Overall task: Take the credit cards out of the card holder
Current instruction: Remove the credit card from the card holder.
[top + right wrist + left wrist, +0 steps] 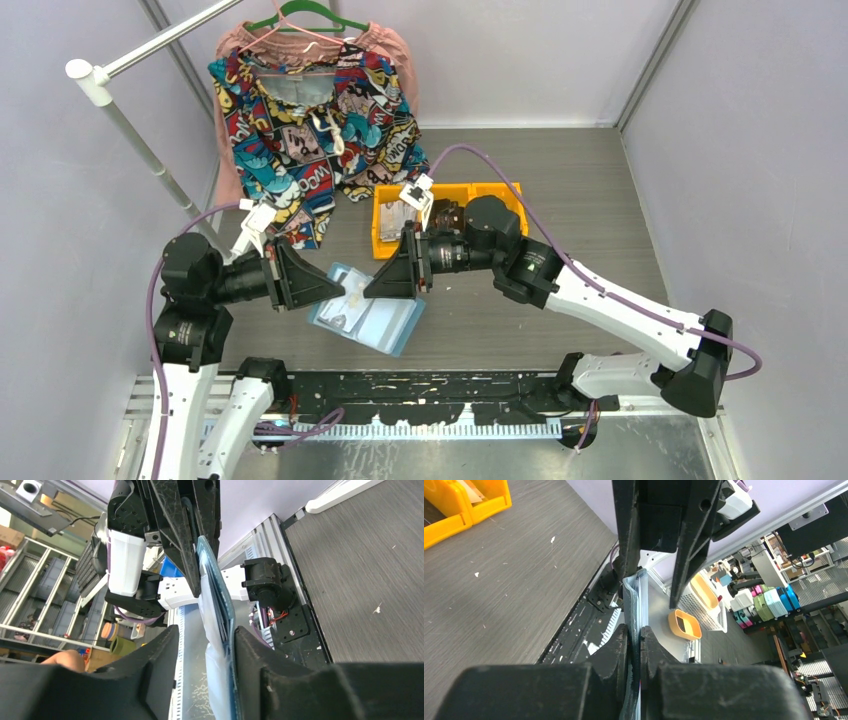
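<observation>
The shirt point(300, 120) behind the orange bin point(381, 240) carries comic lettering, some of it large enough for you to read. Just in front of that bin, your card holder point(372, 322) is held up, open: teal outside, light blue with clear sleeves inside. Your left gripper point(635, 630) pinches its edge. Your right gripper point(206, 630) gapes, 1 finger either side of it.

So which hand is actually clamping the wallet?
The left hand: its fingers press shut on the wallet, while the right hand has its fingers apart, with a gap beside the wallet.
</observation>
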